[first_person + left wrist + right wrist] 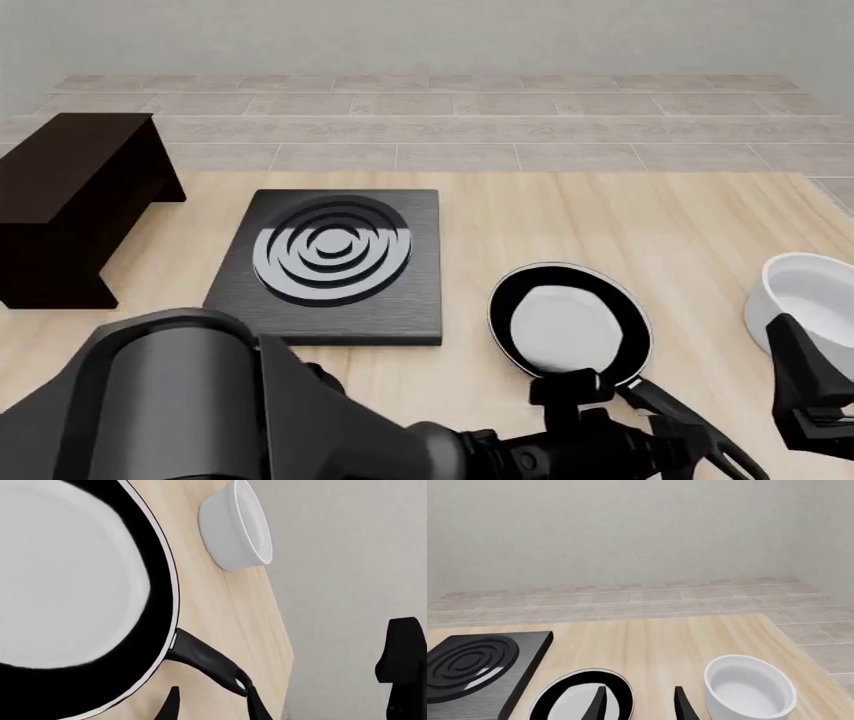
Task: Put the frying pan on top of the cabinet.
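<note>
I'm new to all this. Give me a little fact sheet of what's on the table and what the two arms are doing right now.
frying pan: flat on the table, right of the stove slab, handle toward the camera
cabinet: far left, nothing on top
stove slab: between cabinet and pan
white bowl: right edge, upright
left gripper: open, one finger at the pan handle's loop
right gripper: open, holding nothing, above the table between pan and bowl
</note>
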`<action>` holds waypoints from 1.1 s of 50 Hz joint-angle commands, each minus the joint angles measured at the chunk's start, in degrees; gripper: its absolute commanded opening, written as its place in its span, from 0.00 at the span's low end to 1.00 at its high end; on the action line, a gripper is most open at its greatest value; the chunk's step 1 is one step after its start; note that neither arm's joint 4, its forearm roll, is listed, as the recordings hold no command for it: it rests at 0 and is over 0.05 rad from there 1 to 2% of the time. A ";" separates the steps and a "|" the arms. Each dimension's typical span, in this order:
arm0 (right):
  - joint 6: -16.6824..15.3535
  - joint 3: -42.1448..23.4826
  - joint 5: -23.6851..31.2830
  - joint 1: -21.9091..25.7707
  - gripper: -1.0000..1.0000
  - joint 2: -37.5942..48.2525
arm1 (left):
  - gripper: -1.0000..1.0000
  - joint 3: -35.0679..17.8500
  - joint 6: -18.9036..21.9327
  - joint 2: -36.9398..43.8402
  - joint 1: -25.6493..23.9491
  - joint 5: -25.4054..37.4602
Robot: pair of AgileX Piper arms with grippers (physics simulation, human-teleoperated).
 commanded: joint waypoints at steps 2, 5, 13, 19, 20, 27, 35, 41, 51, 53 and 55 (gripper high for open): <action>0.07 0.12 -0.14 0.09 1.00 0.00 | 1.00 -1.91 0.06 1.20 -0.03 0.75; 0.04 -0.28 0.17 0.09 1.00 0.08 | 1.00 -2.22 -0.12 1.41 -0.04 0.80; 0.05 0.18 0.08 0.04 1.00 -0.25 | 1.00 -2.92 -0.04 1.92 0.07 1.10; 0.00 0.18 -0.26 -0.02 1.00 0.11 | 1.00 -3.51 -0.14 2.73 0.08 1.16; -0.03 0.14 -0.33 -0.06 1.00 0.22 | 1.00 -3.62 0.11 2.72 0.00 1.40; -0.11 0.12 -0.24 -0.10 1.00 0.22 | 1.00 -4.39 0.36 3.35 -0.01 1.74; -0.26 0.20 -1.07 -0.07 1.00 1.09 | 1.00 -4.92 0.66 2.95 -0.22 2.32; -0.17 0.28 -0.61 -0.12 1.00 0.60 | 1.00 -5.59 0.88 3.18 -0.14 2.75; -0.01 0.20 -0.87 -0.12 1.00 0.87 | 1.00 -6.26 1.17 3.50 0.07 3.23; 0.05 0.15 -0.76 -0.14 1.00 0.81 | 1.00 -6.43 1.25 3.54 0.07 3.36; 0.06 0.11 -0.74 -0.15 1.00 0.82 | 1.00 -6.68 1.17 3.75 0.07 3.37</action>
